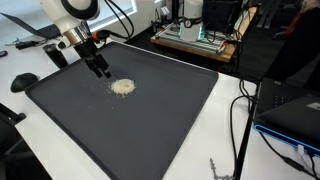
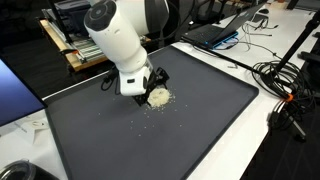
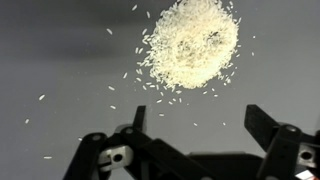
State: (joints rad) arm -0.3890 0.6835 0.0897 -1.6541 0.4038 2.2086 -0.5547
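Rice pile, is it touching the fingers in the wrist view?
No, the rice pile lies apart from the open fingers.

Arm (image 2: 118,40) low, fingers (image 3: 262,128) wide apart

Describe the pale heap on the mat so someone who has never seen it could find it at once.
Start at the large dark mat covering most of the white table. On it, just beside the open pincer, lies a small round heap of rice. It is the only pale mound on the mat, with a few loose grains scattered round it.
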